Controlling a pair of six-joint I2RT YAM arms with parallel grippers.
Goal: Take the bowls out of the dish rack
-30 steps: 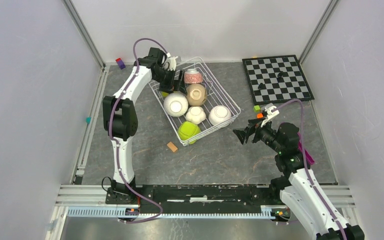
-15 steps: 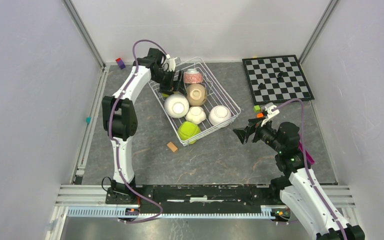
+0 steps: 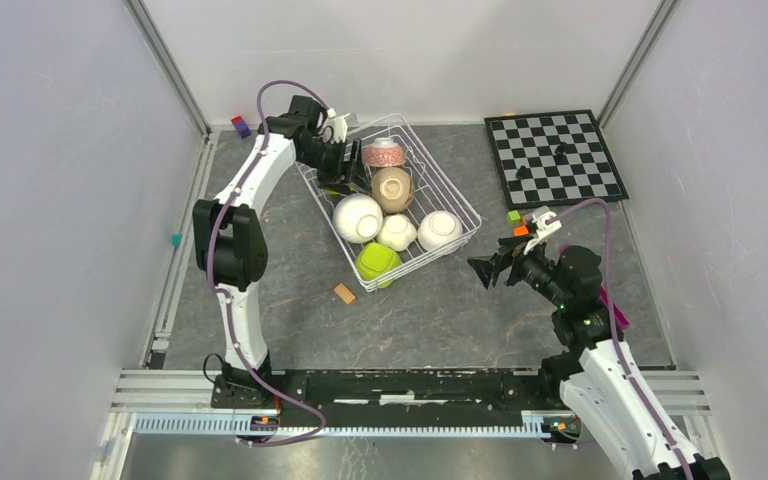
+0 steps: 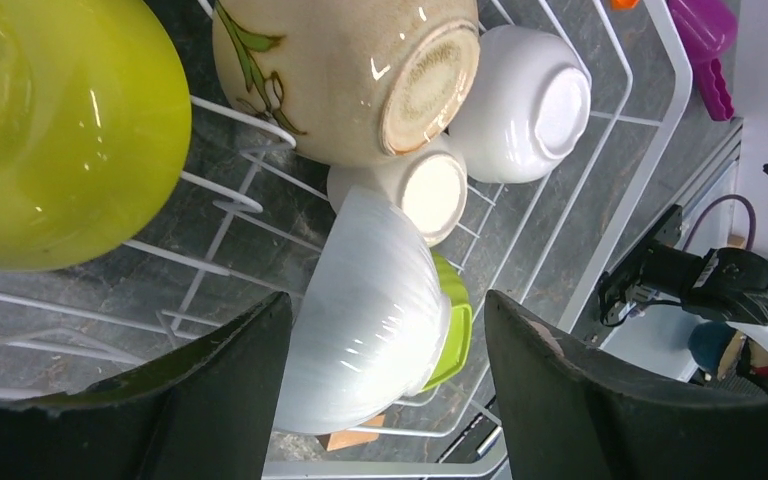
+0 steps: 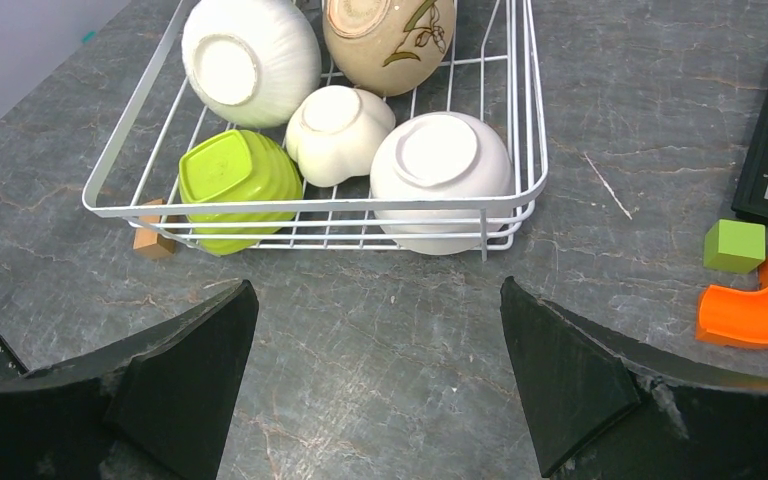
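The white wire dish rack stands mid-table and holds several bowls: a speckled one, a tan floral one, a white ribbed one, a small cream one, a white one and a squarish lime green one. A second lime green bowl lies close to my left gripper, which is open and empty inside the rack's far left end. In the left wrist view the white ribbed bowl lies beyond the fingers. My right gripper is open and empty above the table, right of the rack.
A chessboard lies at the back right. A green block and an orange curved piece lie right of the rack. A wooden block sits at the rack's near corner. Small blocks lie at the back left.
My left arm has shifted a little to the left and nearer. The white ribbed bowl has moved slightly nearer. The right arm has barely moved.
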